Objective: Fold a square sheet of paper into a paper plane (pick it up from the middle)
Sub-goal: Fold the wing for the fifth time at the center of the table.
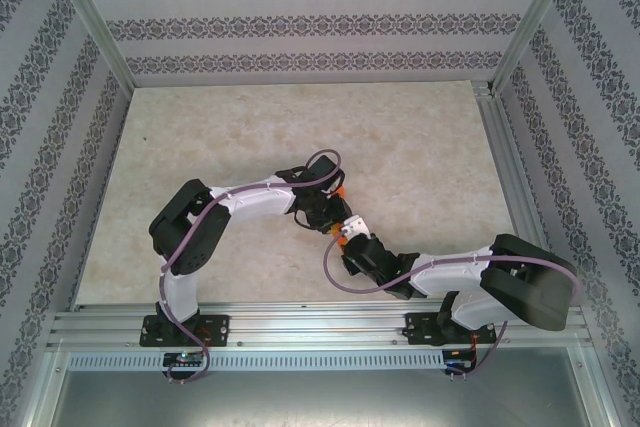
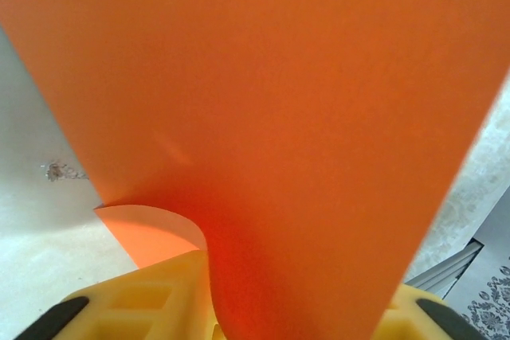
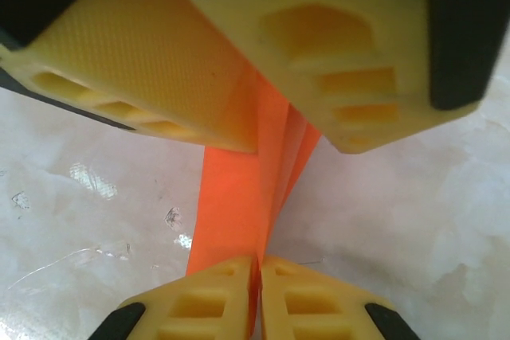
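**Orange sheet of paper (image 3: pixel 235 197) spanned between two grippers**

There is one sheet, folded into several layers, and two grippers are on it. It hangs above the pale table (image 1: pixel 420 147), near the middle. The right gripper (image 3: pixel 259 284) has its yellow fingers pressed together on one end of the sheet. The left gripper (image 2: pixel 291 296) has its fingers somewhat apart with the paper passing between them; whether they pinch it cannot be told. From the right wrist the folded strip shows edge-on, its long axis running from one gripper to the other.
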Motion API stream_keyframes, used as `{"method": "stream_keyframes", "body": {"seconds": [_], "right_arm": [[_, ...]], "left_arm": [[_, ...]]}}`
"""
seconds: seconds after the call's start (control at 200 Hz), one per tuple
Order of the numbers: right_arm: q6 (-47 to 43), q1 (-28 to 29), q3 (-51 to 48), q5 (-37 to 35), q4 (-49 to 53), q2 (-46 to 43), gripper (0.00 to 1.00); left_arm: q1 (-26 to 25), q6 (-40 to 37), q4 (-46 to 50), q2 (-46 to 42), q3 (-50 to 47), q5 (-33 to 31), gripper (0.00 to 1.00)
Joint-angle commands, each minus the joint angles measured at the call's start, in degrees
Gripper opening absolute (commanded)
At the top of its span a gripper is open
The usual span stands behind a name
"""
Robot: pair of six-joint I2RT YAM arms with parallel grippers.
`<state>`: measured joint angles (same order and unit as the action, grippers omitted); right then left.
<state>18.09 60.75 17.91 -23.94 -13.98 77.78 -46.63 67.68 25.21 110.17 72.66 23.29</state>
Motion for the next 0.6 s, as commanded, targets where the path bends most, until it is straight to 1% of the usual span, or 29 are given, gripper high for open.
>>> {"method": "stream_keyframes", "body": {"seconds": [0.0, 0.145, 0.235, 0.26, 0.32, 0.35, 0.409, 0.479, 0.559, 0.594], "right_arm": [[0.7, 0.4, 0.6, -1.0, -1.4, -0.8, 0.12], [1.7, 0.4, 0.1, -1.3, -0.9, -1.6, 0.14], [3.1, 0.4, -0.7, -0.9, -0.6, -3.4, 0.16], [3.6, 0.4, -0.9, -0.6, -0.3, -4.1, 0.17], [4.8, 0.4, -1.1, -0.6, 1.2, -6.4, 0.19], [5.4, 0.3, -1.1, -0.3, 2.5, -7.6, 0.21], [6.9, 0.2, -1.1, 0.2, 5.4, -10.4, 0.23], [8.7, -0.3, -1.7, 1.3, 8.5, -14.0, 0.26], [12.0, -1.6, -2.6, 1.9, 12.6, -18.6, 0.30], [13.3, -2.9, -3.2, 3.8, 13.7, -20.8, 0.33]], "left_arm": [[-1.1, -1.9, 2.6, 0.3, 1.9, 0.5, 0.30], [-1.1, -2.7, 3.6, 0.7, 2.8, 0.4, 0.27], [-1.1, -3.1, 4.0, 0.8, 2.9, 0.1, 0.18], [-1.1, -3.2, 4.1, 0.9, 2.9, 0.1, 0.18], [-1.1, -3.5, 4.0, 1.0, 2.8, 0.1, 0.16], [-1.1, -3.6, 4.1, 1.1, 2.8, 0.0, 0.13], [-1.1, -3.9, 4.2, 1.3, 2.8, -0.2, 0.12], [-1.1, -4.4, 4.1, 1.4, 2.9, -0.3, 0.09], [-1.1, -5.2, 4.0, 1.4, 3.0, -0.7, 0.09], [-1.1, -5.4, 3.8, 1.4, 3.0, -0.9, 0.09]]}}
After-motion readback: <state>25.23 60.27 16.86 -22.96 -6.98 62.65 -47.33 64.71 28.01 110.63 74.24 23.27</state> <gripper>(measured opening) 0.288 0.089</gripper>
